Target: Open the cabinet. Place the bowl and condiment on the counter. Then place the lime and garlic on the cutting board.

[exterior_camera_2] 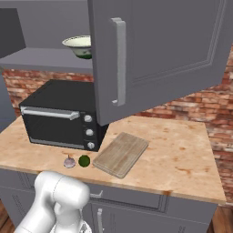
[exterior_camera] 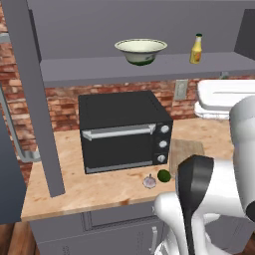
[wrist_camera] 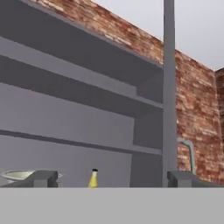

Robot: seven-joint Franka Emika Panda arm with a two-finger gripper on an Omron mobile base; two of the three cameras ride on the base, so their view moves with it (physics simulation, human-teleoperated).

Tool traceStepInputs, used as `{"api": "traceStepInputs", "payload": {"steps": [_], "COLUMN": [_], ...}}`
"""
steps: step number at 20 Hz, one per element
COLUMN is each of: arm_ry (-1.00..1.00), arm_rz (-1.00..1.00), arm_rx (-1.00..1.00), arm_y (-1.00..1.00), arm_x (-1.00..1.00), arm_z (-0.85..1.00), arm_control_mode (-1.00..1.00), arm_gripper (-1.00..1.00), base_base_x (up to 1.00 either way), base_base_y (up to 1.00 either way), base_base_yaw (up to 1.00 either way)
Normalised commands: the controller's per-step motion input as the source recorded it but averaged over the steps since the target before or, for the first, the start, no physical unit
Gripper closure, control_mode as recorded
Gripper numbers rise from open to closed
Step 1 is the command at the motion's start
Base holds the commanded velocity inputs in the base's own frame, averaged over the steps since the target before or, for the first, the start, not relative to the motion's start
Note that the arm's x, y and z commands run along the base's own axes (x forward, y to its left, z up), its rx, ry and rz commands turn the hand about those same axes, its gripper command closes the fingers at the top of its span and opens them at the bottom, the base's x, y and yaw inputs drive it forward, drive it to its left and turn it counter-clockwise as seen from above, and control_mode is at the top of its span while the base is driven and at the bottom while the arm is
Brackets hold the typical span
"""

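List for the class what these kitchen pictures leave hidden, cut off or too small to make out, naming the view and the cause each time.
- Right base view: the open cabinet door hides part of the bowl.
- Left base view: the robot's white arm covers the near corner of the cutting board.
- Hand view: the bowl is cut by the bottom band, with a fingertip in front.
- Hand view: the condiment label is too small to read.

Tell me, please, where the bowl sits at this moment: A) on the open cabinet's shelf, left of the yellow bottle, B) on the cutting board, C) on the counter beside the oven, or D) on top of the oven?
A: the bowl rests on the shelf of the open cabinet, with the condiment standing to its right, both above the oven.
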Motion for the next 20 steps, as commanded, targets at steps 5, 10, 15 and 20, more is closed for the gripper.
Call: {"api": "traceStepInputs", "payload": {"steps": [5,10,15,20], "arm_ry": [0.12,0.16,0.09,0.0], "arm_rz": [-0.34,-0.3,-0.23,-0.14], "arm_rx": [-0.05,0.0,0.0,0.0], "arm_y": [0.03,-0.09,-0.22,-0.47], "arm_x": [0.41,0.38,0.29,0.12], "arm_z": [-0.07,-0.08,0.0,0.0], "arm_control_mode": [-1.0,-1.0,-1.0,-1.0], "arm_gripper": [-1.0,-1.0,-1.0,-1.0], "base_base_x": [0.0,0.0,0.0,0.0], "base_base_y": [0.0,0.0,0.0,0.0], "base_base_yaw": [0.0,0.0,0.0,0.0]}}
